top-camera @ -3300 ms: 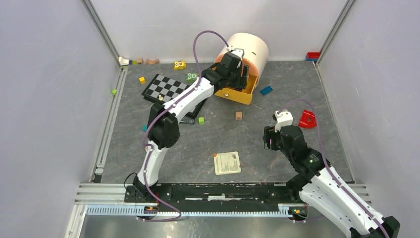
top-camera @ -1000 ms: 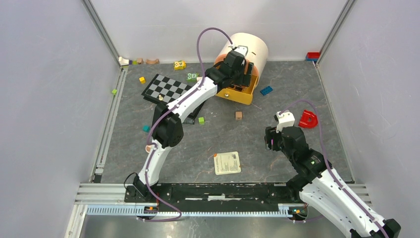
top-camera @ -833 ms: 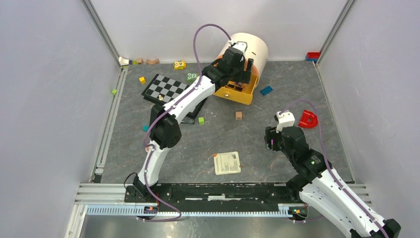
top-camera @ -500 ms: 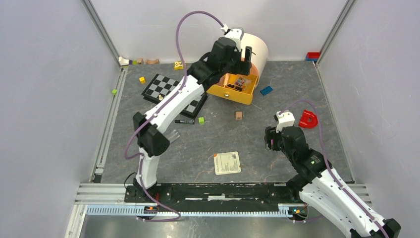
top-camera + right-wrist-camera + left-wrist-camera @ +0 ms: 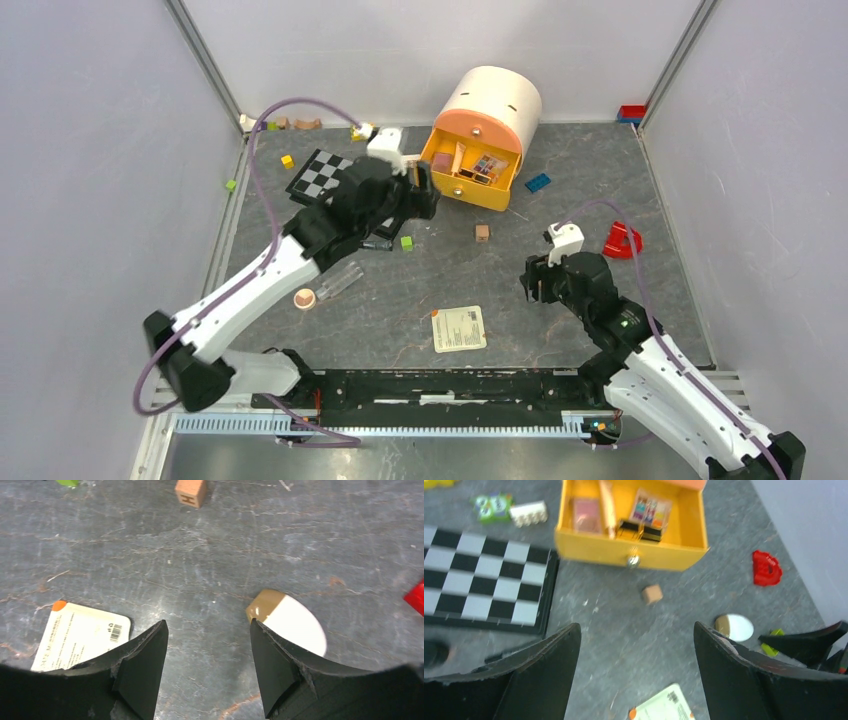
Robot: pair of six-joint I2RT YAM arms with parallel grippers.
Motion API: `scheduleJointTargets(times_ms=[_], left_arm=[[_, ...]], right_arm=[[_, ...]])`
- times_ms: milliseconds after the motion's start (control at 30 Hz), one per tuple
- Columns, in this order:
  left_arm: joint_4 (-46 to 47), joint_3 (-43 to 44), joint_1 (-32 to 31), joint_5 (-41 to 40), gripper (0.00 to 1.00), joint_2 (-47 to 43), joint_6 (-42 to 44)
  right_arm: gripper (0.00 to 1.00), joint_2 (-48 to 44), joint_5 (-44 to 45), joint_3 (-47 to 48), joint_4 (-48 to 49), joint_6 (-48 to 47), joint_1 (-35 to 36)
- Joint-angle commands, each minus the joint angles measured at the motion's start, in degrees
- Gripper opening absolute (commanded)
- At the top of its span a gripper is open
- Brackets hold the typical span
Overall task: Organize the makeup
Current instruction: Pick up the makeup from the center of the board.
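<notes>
So the left end effector [image 5: 635, 630] hangs wide open and empty over the middle of the counter [image 5: 450, 270], looking toward the yellow drawer [image 5: 624, 557] at the far edge. The right end effector [image 5: 207, 625] is open too, holding nothing, with the white egg-shaped sponge [image 5: 295, 625] lying just beside its right finger.

Looks like it's a fetch-the-next-item step. The left arm's easiest picks are probably the ones toward the near-left corner. The clear tube [image 5: 340, 280] should roll, so the end effector should close across its width, not along it. The round peach compact [image 5: 304, 298] lies flat and low, so the fingers need to get right down to the counter. For the sponge, the right arm would need to shift sideways to centre it between the fingers first, then squeeze gently, since it's likely soft.

Head count:
- In the drawer:
  - one pink palette [image 5: 585, 515]
  - one multicolour palette [image 5: 651, 510]
  - one peach stick [image 5: 607, 507]
  - some black pieces [image 5: 639, 530], too blurry to count
- Loose makeup:
  - one tube
  - one compact
  - one sponge
  - one black pencil-like stick [image 5: 375, 244] by the chessboard's [image 5: 479, 580] near edge
- Not makeup:
  - one chessboard
  - one wooden cube [image 5: 191, 491]
  - one printed card [image 5: 80, 635]
</notes>
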Motion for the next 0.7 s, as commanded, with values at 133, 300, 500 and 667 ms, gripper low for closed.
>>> scheduleJointTargets(times_ms=[133,300,500,667], left_arm=[[-4.72,-18.33,0.15,-7.43,0.89,-16.31,-11.71],[-6.31,-25.10,1.08,-7.63,0.89,-20.52,-16.10],[-5.75,-29.35,8.07,-4.39,0.89,-19.45,-20.90],[-3.66,-30.32,17.55,-1.27,0.84,-12.48,-27.21]], right_arm=[[0.68,6.76,-8.84,-1.33,9.85,1.20,0.19],[0.67,10.75,-10.39,-1.70,13.10,3.20,0.23],[0.67,12.27,-11.71,-1.77,12.67,3.43,0.23],[0.67,11.18,-9.55,-1.73,10.63,2.93,0.23]])
